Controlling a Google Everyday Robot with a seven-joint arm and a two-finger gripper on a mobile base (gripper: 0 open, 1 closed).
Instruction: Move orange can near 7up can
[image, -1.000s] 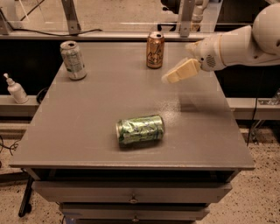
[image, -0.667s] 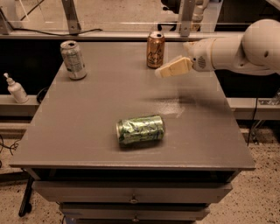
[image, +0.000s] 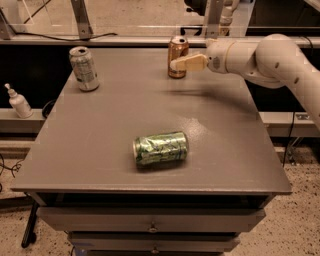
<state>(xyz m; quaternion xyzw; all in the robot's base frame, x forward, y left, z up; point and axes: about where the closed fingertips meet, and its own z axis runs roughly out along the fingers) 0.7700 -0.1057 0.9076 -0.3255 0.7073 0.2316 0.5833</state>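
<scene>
The orange can (image: 176, 52) stands upright at the back of the grey table (image: 100, 150), right of the middle. The 7up can (image: 84, 68), silver-grey with a silver top, stands upright at the back left. My gripper (image: 176, 64) reaches in from the right, and its pale fingers (image: 189, 63) overlap the right side of the orange can at mid-height. The white arm (image: 270, 57) runs off to the right edge.
A bright green patterned can (image: 160, 148) lies on its side in the front middle of the table. A white pump bottle (image: 19, 101) stands on a low shelf left of the table. Drawers (image: 150, 225) sit under the table front.
My gripper has moved left and toward the back, from beside the table's right part up to the orange can. The cans have not moved.
</scene>
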